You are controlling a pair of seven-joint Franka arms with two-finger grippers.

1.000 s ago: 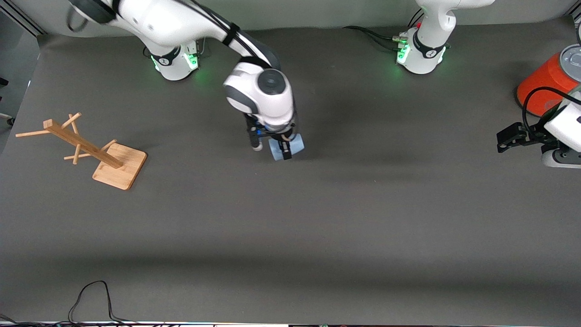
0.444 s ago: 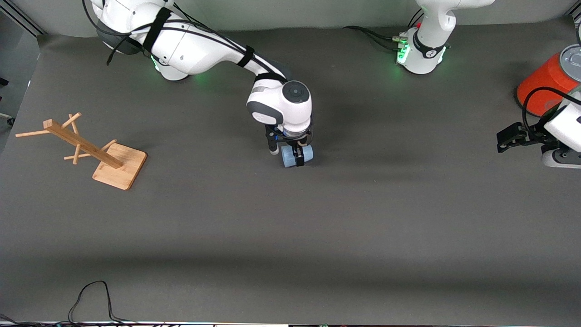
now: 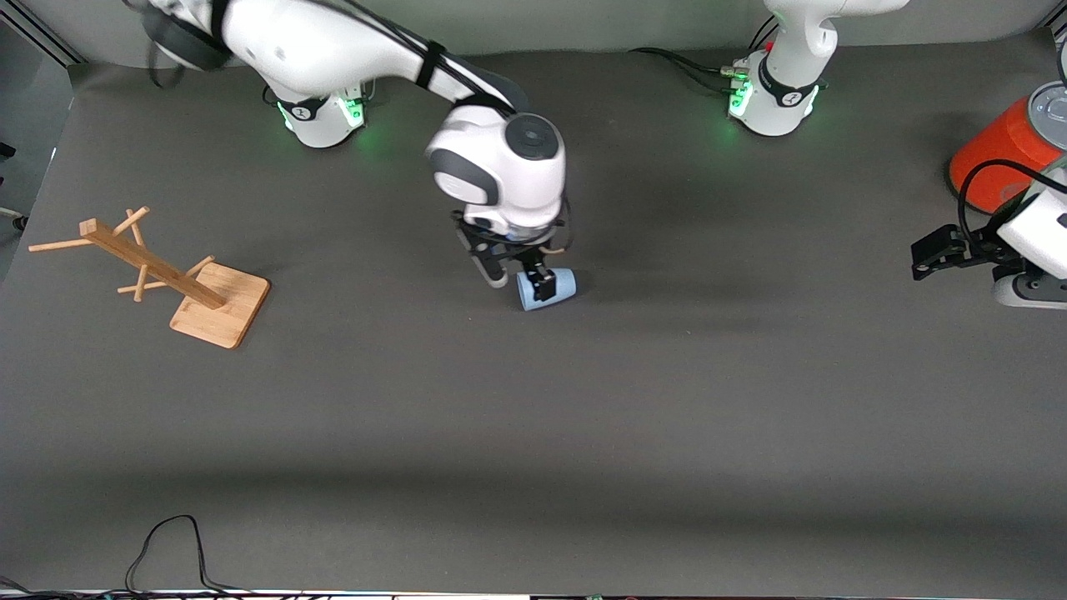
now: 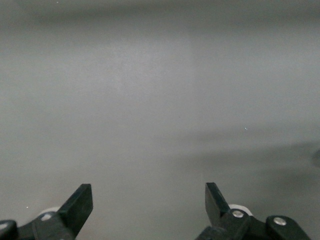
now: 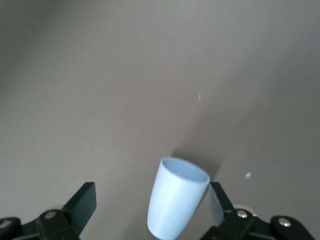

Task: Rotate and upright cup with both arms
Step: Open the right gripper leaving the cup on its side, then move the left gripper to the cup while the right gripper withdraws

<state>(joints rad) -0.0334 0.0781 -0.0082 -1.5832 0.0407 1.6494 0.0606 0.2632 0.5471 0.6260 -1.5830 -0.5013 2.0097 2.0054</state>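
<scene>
The pale-blue cup [image 3: 561,287] lies on its side on the dark table mat, about midway between the two bases. My right gripper [image 3: 518,280] is well above it, open, with its fingers clear of the cup. In the right wrist view the cup [image 5: 177,202] appears between the spread fingers of my right gripper [image 5: 151,202], close to one finger [image 5: 218,200] and apart from the other. My left gripper [image 3: 924,257] waits at the left arm's end of the table, open and empty. The left wrist view shows my left gripper [image 4: 148,201] over bare mat.
A wooden peg rack [image 3: 167,279] stands upright at the right arm's end of the table. A large orange-red can [image 3: 1000,154] with a grey lid stands beside the left gripper. A black cable [image 3: 167,542] loops at the table's near edge.
My right gripper carried the cup a little toward the left arm's end and nearer the front camera. Its wrist then turned and rose slightly. The left arm has not moved.
</scene>
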